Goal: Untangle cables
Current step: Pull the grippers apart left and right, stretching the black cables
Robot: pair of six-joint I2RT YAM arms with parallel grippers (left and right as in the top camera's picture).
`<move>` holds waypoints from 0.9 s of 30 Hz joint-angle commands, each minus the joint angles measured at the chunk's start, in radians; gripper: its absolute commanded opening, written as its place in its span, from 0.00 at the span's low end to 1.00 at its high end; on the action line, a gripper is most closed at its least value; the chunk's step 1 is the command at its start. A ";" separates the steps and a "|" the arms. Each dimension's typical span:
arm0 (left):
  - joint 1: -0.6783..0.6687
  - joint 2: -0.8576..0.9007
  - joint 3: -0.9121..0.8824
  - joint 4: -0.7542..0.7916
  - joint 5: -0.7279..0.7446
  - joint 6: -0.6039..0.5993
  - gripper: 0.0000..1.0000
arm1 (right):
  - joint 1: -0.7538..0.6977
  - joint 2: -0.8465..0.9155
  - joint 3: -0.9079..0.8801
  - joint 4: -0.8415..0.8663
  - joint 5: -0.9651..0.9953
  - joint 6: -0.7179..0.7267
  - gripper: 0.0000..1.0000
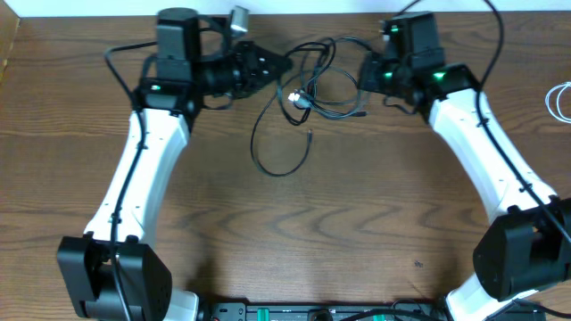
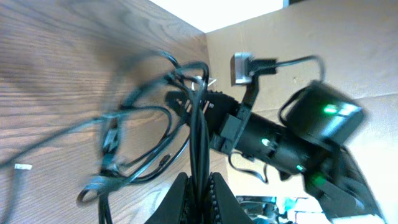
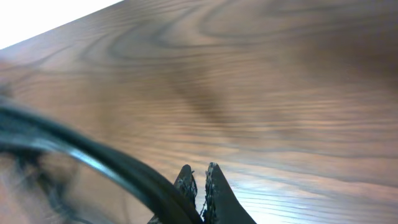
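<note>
My left gripper (image 2: 199, 193) is clamped on the cables (image 2: 198, 137): black strands run straight up out of the pinched fingers. My right gripper (image 3: 200, 182) is drawn together too, with a black cord (image 3: 93, 158) sweeping in beside its fingertips. Whether that cord is actually pinched I can't tell (the view is too blurred).

Beyond the fingers, the tangle hangs in the air between the two grippers, toward the far edge. These cords look light, limp and a little springy, so I judge they will drag their neighbours along rather than slide free. The better hold is near a plug, or on a single strand outside the knot.

One slack loop (image 1: 275, 172) trails toward me onto bare wood, which is the widest room for pulling. The back edge and a cardboard wall (image 2: 298, 37) sit close behind. A white cable (image 1: 560, 100) lies well apart at the right edge.
</note>
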 commanded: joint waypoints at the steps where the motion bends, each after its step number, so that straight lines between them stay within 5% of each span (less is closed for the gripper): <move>1: 0.097 0.003 0.000 -0.009 0.073 0.014 0.08 | -0.090 0.001 -0.058 -0.026 0.055 -0.005 0.01; 21: 0.455 -0.001 0.000 -0.013 0.041 0.019 0.08 | -0.286 0.001 -0.337 -0.002 -0.081 -0.058 0.01; 27: 0.428 -0.001 0.000 -0.017 0.042 0.019 0.08 | -0.249 0.001 -0.357 0.024 -0.305 -0.294 0.04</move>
